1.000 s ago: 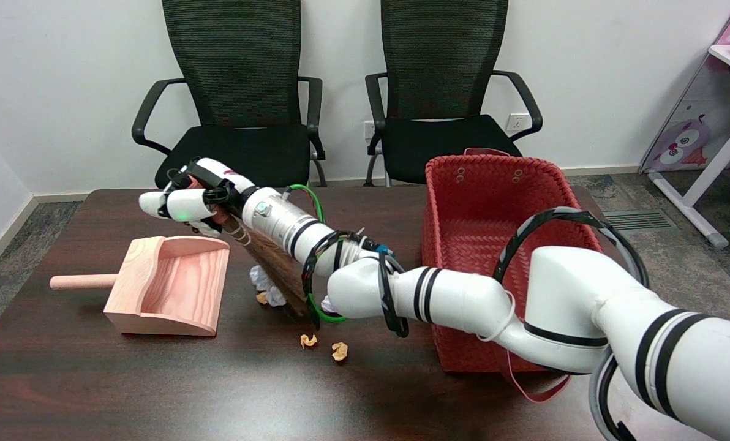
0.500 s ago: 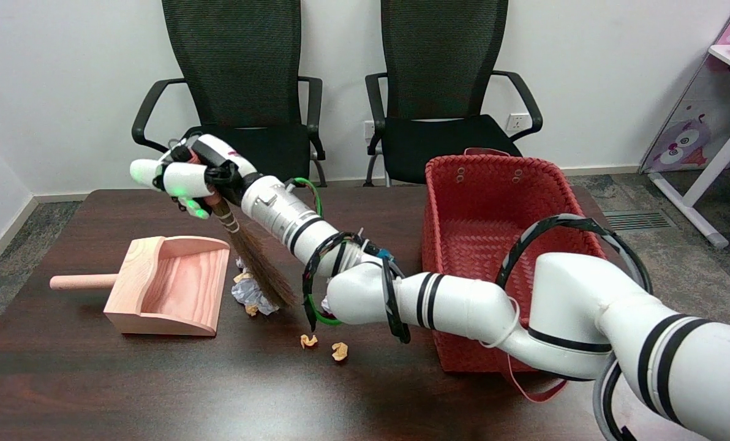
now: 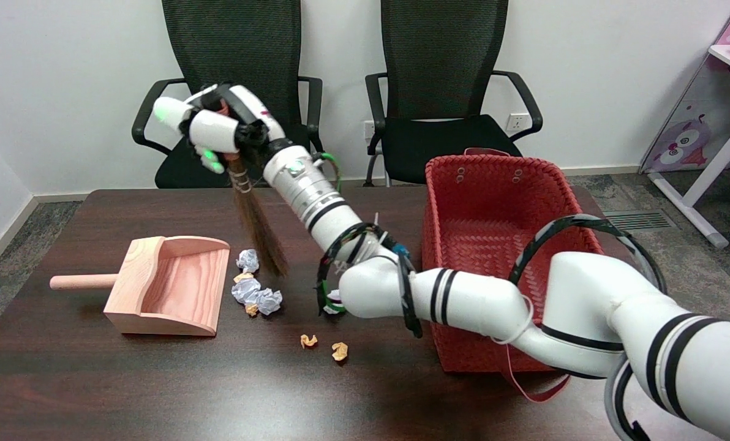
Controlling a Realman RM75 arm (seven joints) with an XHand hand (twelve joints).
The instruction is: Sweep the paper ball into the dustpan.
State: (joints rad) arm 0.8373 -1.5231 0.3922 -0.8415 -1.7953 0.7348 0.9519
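Head view: fingers (image 3: 215,131) of right hand (image 3: 218,122) wrapped round broom (image 3: 258,226) handle; paper balls (image 3: 256,294) probably featherlight, crumpled, skittish. Best nudged from the right toward dustpan (image 3: 169,285).

White wall (image 3: 46,73), 2 black mesh office chairs (image 3: 242,92) behind dark wood surface (image 3: 157,392); grey carpet floor (image 3: 677,245), white desk frame (image 3: 708,177) at right.

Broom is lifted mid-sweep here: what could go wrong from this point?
1. The white paper balls lie just outside the dustpan; a hard stroke of the broom in the right hand may scatter them past its mouth.
2. Nothing braces the dustpan; it could slide.
3. The orange scraps sit apart and may be missed.
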